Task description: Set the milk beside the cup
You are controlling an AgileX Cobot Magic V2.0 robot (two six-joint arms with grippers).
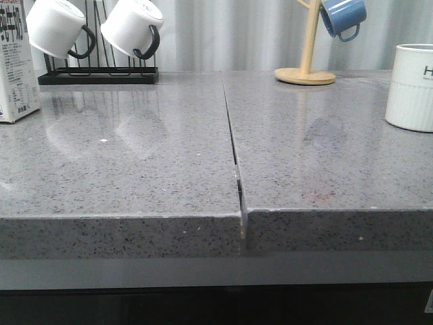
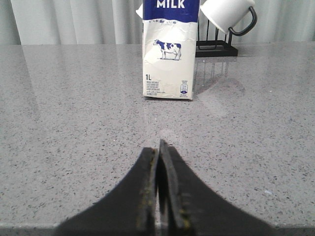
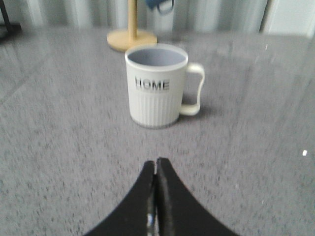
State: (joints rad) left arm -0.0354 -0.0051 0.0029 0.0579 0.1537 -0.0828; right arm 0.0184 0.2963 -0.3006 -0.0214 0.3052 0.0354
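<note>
The milk carton stands upright at the far left of the grey table; in the left wrist view it shows its blue top band and cow picture. The white "HOME" cup stands at the far right edge; in the right wrist view it is upright with its handle pointing away from the carton's side. My left gripper is shut and empty, well short of the carton. My right gripper is shut and empty, short of the cup. Neither gripper shows in the front view.
A black rack with white black-handled cups stands at the back left. A wooden mug tree holds a blue mug at the back right. A seam splits the table down the middle.
</note>
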